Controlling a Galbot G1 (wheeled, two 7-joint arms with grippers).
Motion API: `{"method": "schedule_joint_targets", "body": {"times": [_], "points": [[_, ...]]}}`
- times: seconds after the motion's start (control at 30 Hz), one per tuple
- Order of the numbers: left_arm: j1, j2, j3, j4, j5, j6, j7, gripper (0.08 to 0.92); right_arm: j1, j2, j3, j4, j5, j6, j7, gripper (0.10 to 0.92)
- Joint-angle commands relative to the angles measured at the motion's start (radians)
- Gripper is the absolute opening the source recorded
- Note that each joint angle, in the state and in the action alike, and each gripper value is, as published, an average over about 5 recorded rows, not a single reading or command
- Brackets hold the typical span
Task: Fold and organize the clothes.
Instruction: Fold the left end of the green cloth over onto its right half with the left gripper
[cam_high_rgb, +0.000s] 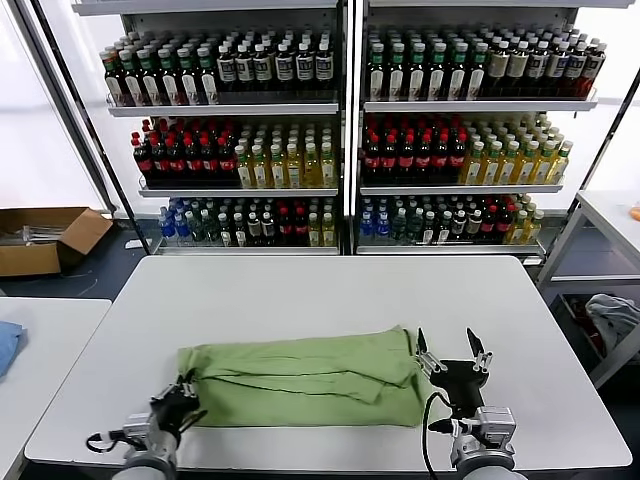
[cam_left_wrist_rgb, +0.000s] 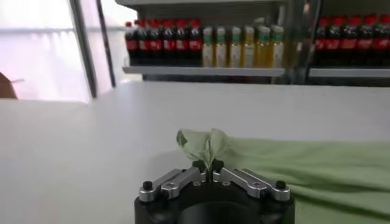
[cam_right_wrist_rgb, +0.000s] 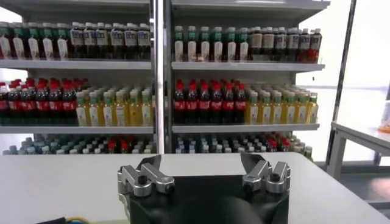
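Behind your white worktop (cam_high_rgb: 300, 290) stand bottle shelves (cam_high_rgb: 340, 110). Your left end effector (cam_left_wrist_rgb: 209, 165) pinches the green shirt's (cam_high_rgb: 310, 378) left edge; your right end effector (cam_high_rgb: 452, 352) gapes wide beside its right edge.

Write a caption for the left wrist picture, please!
Left end effector shut on a bunched edge of the green shirt on the white table.
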Motion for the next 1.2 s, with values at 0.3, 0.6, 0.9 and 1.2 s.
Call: {"method": "schedule_joint_targets", "body": {"times": [0.3,0.6,0.9,1.2], "points": [[-0.008,0.406,-0.415,0.007,-0.109,0.026,0.015,0.101,0.018,0.015,-0.035,-0.002,-0.007,-0.002,0.005,0.823],[-0.040,0.183,-0.066,-0.158,-0.042,0.078,-0.024,0.101,-0.027,0.012,0.003,0.015,-0.008,0.008,0.004,0.823],[-0.069,0.021,0.182,-0.153,0.104,0.103,-0.037,0.101,-0.057,0.017,0.025,0.029,-0.013,0.011,0.005,0.823],[-0.092,-0.021,0.271,-0.117,0.181,0.105,-0.024,0.101,-0.086,0.029,0.027,0.033,-0.030,0.018,0.005,0.823]]}}
